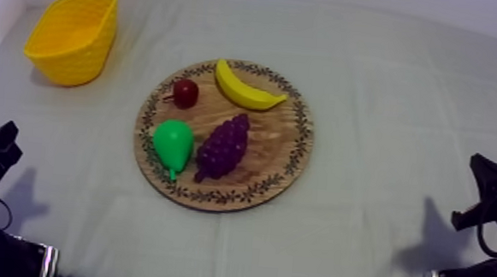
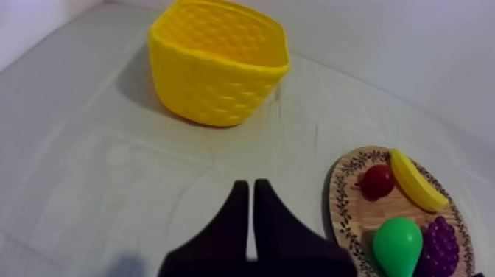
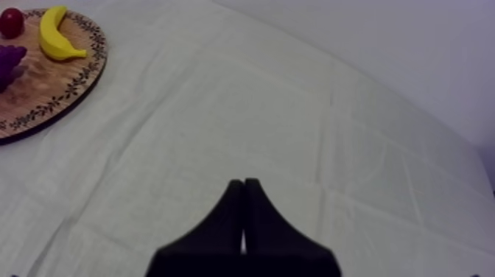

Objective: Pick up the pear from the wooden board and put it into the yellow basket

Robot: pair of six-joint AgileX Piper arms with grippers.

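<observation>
Nothing done yet: green plastic pear (image 1: 172, 145) sits on round patterned wooden board (image 1: 275, 147), yellow woven basket (image 1: 72, 35) empty. Fingers closed on nothing: left gripper (image 2: 252, 193), right gripper (image 3: 243, 184).

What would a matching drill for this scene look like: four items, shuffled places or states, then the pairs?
Items
1. pear
2. banana
3. yellow basket
4. left gripper

Places or states
a. on the cloth, off the board, near the table's far left corner
b. at the board's far edge
c. shut on nothing, over bare cloth
d. on the board, just left of the grapes

Pairs: 1-d, 2-b, 3-a, 4-c
</observation>
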